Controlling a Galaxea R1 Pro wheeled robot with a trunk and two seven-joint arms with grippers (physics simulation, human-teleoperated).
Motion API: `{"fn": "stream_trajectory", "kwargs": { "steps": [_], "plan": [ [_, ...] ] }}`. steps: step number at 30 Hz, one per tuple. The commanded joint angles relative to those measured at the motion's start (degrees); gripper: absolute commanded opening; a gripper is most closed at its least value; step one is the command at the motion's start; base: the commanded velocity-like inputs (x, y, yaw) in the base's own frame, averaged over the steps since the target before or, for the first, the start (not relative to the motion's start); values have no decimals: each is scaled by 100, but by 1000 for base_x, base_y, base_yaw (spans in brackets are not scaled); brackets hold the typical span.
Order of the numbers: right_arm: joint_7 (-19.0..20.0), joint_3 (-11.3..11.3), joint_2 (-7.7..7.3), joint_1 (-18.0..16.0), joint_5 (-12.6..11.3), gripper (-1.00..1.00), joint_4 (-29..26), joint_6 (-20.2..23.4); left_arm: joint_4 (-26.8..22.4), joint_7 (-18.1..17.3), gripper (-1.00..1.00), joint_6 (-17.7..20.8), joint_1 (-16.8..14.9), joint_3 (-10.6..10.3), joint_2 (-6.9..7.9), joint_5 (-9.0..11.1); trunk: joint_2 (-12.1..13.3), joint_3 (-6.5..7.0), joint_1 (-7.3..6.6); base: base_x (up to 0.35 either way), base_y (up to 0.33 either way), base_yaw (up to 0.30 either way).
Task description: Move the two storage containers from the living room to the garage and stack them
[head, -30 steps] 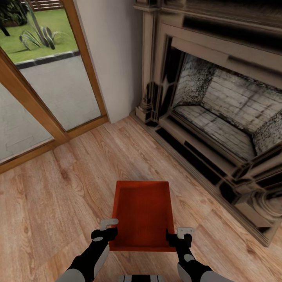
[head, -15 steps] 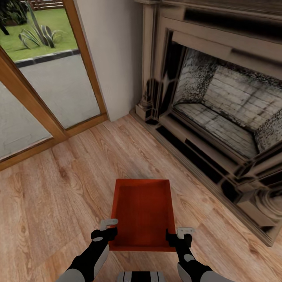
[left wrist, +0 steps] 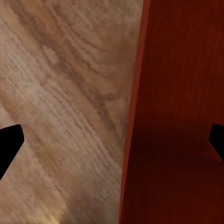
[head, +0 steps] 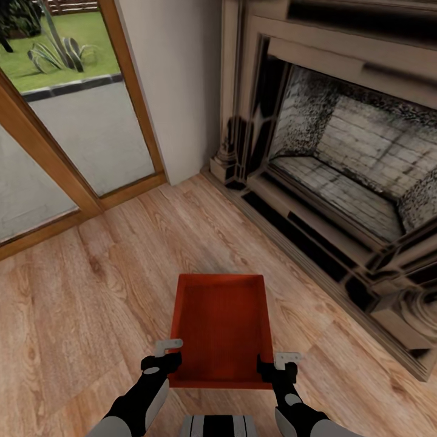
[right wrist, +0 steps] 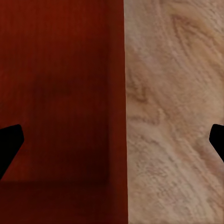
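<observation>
Both open grippers straddling the walls of one storage container [head: 220, 328] above living-room wood-plank floor [head: 91, 303], beside the fireplace [head: 340, 176].

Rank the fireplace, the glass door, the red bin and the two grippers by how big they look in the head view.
1. Fireplace
2. Glass door, though partly cut off
3. Red bin, enlarged by nearness to the camera
4. Left gripper and right gripper, which look alike

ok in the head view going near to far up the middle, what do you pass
orange-red open-top storage container between left gripper and right gripper → light wood-plank floor → white wall corner, with the stone fireplace off to the right
</observation>
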Motion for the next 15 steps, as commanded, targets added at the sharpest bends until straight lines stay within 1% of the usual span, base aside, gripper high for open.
{"fn": "stream_trajectory", "kwargs": {
  "steps": [1,15],
  "plan": [
    [-43,48,0,-3,-8,100,5,-8,-12,32,100,32,0,-21,2,30,-43,-22,22,0,0,0],
    [-43,47,0,-3,-8,100,5,-8,-39,32,100,32,0,-19,10,23,-604,-273,329,0,0,0]
  ]
}}
